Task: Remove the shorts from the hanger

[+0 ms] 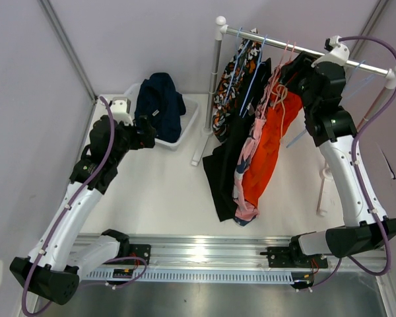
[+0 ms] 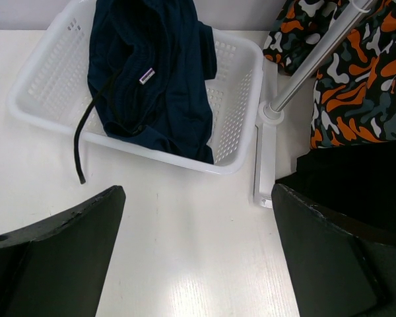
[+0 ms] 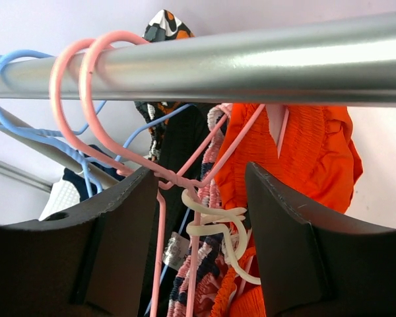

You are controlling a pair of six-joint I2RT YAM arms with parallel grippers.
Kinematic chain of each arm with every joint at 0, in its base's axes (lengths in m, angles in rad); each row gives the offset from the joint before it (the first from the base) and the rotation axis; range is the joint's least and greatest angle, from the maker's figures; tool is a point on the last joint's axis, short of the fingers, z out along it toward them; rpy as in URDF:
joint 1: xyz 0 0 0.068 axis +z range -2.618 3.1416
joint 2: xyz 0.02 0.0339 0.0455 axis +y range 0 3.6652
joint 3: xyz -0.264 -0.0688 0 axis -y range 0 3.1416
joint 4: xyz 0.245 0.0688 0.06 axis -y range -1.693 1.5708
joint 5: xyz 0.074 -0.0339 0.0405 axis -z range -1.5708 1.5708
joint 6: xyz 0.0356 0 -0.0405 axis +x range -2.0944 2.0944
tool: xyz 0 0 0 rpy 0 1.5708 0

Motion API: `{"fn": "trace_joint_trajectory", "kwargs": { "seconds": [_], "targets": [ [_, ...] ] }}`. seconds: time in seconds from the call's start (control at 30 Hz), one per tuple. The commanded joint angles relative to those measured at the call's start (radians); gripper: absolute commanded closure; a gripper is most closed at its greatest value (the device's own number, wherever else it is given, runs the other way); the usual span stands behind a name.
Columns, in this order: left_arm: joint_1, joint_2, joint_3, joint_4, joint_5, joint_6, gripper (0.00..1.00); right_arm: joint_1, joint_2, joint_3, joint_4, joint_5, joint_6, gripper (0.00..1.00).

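Note:
Four shorts hang from the rail: blotch-patterned, black, pink with dark print and orange-red. The navy shorts lie in the white basket; they also show in the left wrist view. My right gripper is open just under the rail, its jaws either side of the pink hangers and a cream drawstring, with the orange-red shorts close behind. My left gripper is open and empty over the table, in front of the basket.
The rack's upright post and white foot stand right of the basket. Blue hangers hang on the rail beside the pink ones. Grey walls close in at the left and back. A metal rail runs along the near edge.

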Motion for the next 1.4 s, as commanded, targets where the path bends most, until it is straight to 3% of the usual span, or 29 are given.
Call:
{"fn": "trace_joint_trajectory", "kwargs": {
  "seconds": [0.0, 0.3, 0.63, 0.7, 0.83, 1.13, 1.37],
  "targets": [
    [0.000, -0.019, 0.000, 0.034, 0.027, -0.004, 0.01, 0.009, -0.003, -0.020, 0.083, 0.050, -0.018, 0.40],
    [0.000, -0.016, -0.003, 0.033, 0.038, -0.007, 0.01, 0.057, 0.057, -0.023, 0.143, 0.093, -0.023, 0.56],
    [0.000, -0.012, -0.006, 0.033, 0.045, -0.004, 0.01, 0.084, 0.053, -0.013, 0.131, 0.139, -0.040, 1.00],
    [0.000, -0.018, -0.009, 0.042, 0.074, 0.007, 0.01, 0.086, 0.031, -0.014, 0.124, 0.147, -0.046, 1.00],
    [-0.020, -0.053, -0.014, 0.105, 0.262, 0.022, 0.01, 0.086, -0.024, -0.014, 0.092, 0.161, -0.058, 1.00],
    [-0.302, 0.036, 0.234, 0.111, 0.347, 0.015, 0.01, 0.086, -0.156, -0.031, 0.048, 0.243, -0.107, 1.00],
    [-0.586, 0.181, 0.290, 0.270, 0.459, 0.002, 0.01, 0.086, -0.229, -0.057, 0.011, 0.265, -0.106, 1.00]
  ]
}}
